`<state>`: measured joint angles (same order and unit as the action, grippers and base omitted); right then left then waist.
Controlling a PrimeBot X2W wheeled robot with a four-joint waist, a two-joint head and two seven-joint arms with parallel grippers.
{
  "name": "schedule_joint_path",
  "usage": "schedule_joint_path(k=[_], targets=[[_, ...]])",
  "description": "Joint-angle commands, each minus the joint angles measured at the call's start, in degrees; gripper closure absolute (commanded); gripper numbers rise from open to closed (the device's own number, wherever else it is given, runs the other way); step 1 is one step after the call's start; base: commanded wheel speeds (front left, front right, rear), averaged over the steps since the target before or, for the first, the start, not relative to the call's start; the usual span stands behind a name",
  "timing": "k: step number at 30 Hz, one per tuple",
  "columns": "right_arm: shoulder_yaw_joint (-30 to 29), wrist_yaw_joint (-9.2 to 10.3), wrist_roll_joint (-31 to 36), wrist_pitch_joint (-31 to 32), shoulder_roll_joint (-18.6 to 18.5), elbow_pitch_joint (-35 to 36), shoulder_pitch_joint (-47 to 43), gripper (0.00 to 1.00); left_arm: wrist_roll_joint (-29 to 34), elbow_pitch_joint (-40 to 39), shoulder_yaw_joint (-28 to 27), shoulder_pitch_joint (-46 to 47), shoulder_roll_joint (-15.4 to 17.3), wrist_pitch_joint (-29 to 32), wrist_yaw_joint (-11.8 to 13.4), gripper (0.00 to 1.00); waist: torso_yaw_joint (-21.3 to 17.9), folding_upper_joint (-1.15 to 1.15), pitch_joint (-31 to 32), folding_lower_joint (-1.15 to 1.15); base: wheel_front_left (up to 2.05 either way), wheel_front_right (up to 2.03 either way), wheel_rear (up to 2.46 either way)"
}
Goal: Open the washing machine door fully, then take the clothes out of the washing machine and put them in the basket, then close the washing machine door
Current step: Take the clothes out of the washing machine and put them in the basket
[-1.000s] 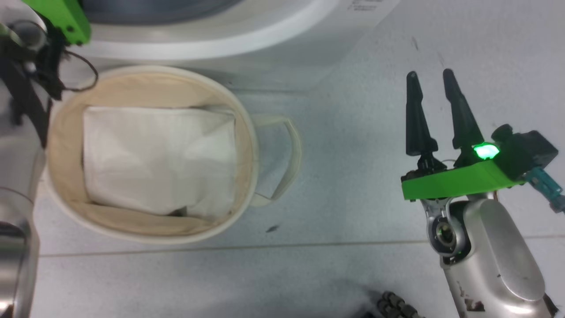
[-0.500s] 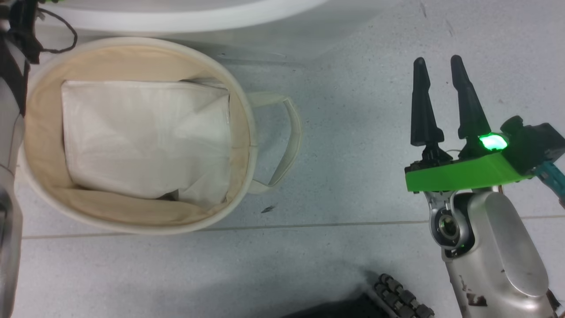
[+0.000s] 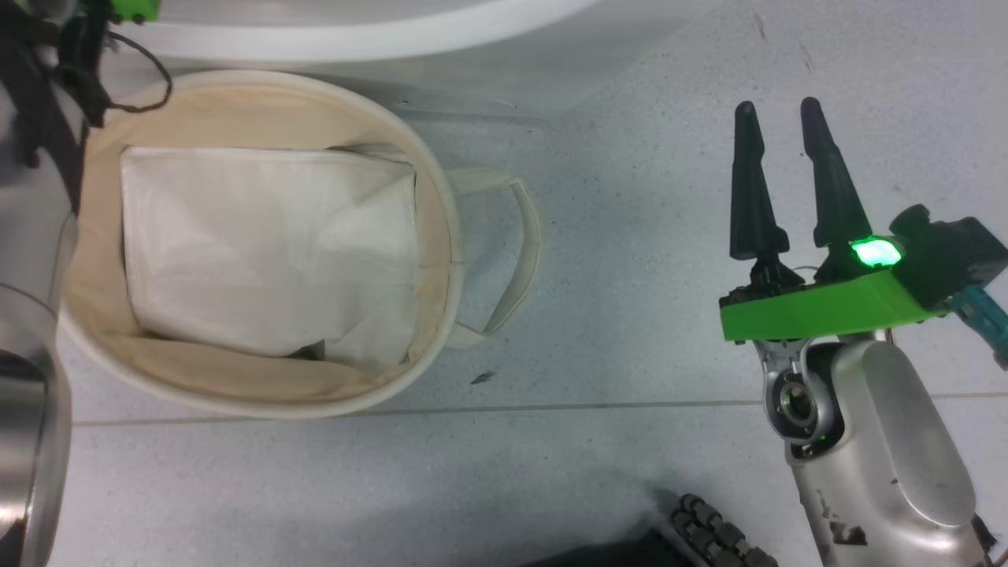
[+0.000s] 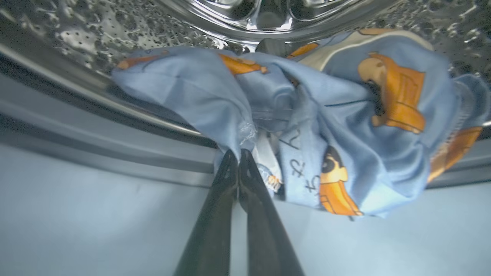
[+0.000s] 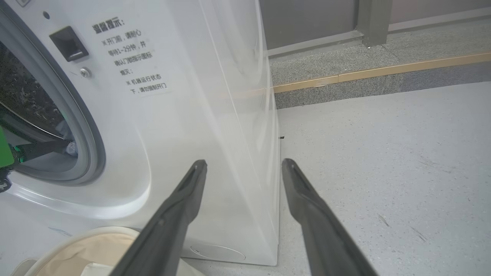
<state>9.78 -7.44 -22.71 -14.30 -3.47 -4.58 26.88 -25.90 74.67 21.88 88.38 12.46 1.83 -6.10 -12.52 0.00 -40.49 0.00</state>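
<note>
In the left wrist view the clothes (image 4: 326, 115), blue fabric with orange bears, lie bunched on the lip of the perforated steel drum (image 4: 76, 23). My left gripper (image 4: 238, 155) is shut on a fold at their near edge, just over the grey gasket (image 4: 96, 126). The cream basket (image 3: 429, 165) stands on the floor before the washing machine (image 5: 184, 96), holding a plain white sheet (image 3: 268, 244). My right gripper (image 3: 777, 106) hovers open and empty over the floor, right of the basket. The washing machine door is out of view.
My left arm's silver forearm (image 3: 27, 441) runs up the left edge of the head view beside the basket. Grey floor (image 5: 383, 153) stretches to the right of the washer, ending at a raised kerb (image 5: 364, 73). A dark wheel (image 3: 717, 539) shows at the bottom.
My left gripper has gone from open to shut. The head camera has tilted, so the basket and washer sit higher in the picture. The right gripper has stayed open.
</note>
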Motion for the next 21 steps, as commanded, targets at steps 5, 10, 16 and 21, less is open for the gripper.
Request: schedule_joint_path(k=[5, 10, 16, 21], targets=[[1.6, -0.05, -0.4, -0.7, 0.6, 0.6, -0.8, 0.0, -0.5, -1.1, 0.3, 0.7, 1.8, -1.4, -0.4, 1.0, -0.2, 0.0, 0.6, 0.0, 0.0, 0.0, 0.0], [1.7, -0.05, -0.7, -0.7, 0.6, 0.0, -1.0, 0.0, -1.2, -1.0, 0.2, 0.2, 2.3, -3.8, -0.7, 1.0, -0.6, 0.0, 1.5, 0.0, 0.0, 0.0, 0.0], [1.7, -0.05, -1.2, -0.7, 0.6, -1.2, -1.8, 0.0, -3.2, -0.9, -1.1, -3.3, 2.9, -9.8, -1.0, 1.0, -0.5, 0.0, 5.2, 0.0, 0.0, 0.0, 0.0], [1.7, -0.05, -1.1, -0.7, 0.6, -2.7, -2.9, 0.0, -4.9, -2.4, -1.1, -7.8, 2.6, -14.3, -1.3, 1.0, 0.3, 0.0, 9.6, 0.0, 0.0, 0.0, 0.0]])
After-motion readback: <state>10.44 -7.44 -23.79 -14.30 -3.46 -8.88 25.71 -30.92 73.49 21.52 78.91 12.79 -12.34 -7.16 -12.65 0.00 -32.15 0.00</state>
